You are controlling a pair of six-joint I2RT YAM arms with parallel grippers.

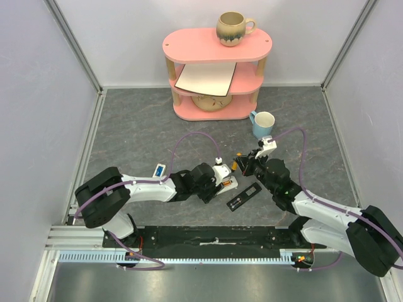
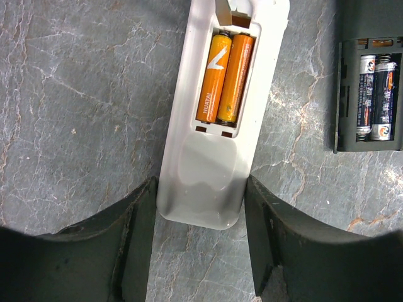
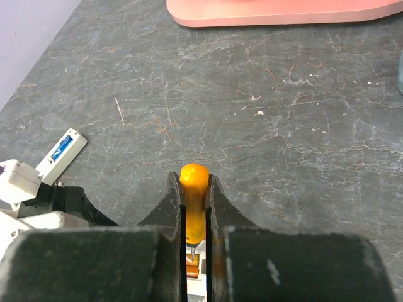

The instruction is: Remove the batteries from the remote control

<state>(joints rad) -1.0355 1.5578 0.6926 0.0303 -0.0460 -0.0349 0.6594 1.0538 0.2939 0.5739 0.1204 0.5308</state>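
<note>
From above, a pink three-tier shelf (image 1: 217,44) stands at 12 o'clock on the grey stone-patterned table (image 1: 138,132). It carries a brown mug (image 1: 234,28) on top, a flat board (image 1: 206,78) on the middle tier and a bowl (image 1: 212,102) on the lowest. A light-blue mug (image 1: 263,124) sits at the shelf's 4 o'clock, with pale walls (image 1: 38,94) around. In the left wrist view, the left gripper (image 2: 200,207) presses its fingers against both sides of the white remote control (image 2: 208,182), whose open compartment holds two orange batteries (image 2: 223,78) side by side. At 2 o'clock a black remote (image 2: 346,94) lies open with two dark blue batteries (image 2: 376,94) inside. In the right wrist view, the right gripper (image 3: 195,201) pinches an orange-handled screwdriver (image 3: 194,179).
</note>
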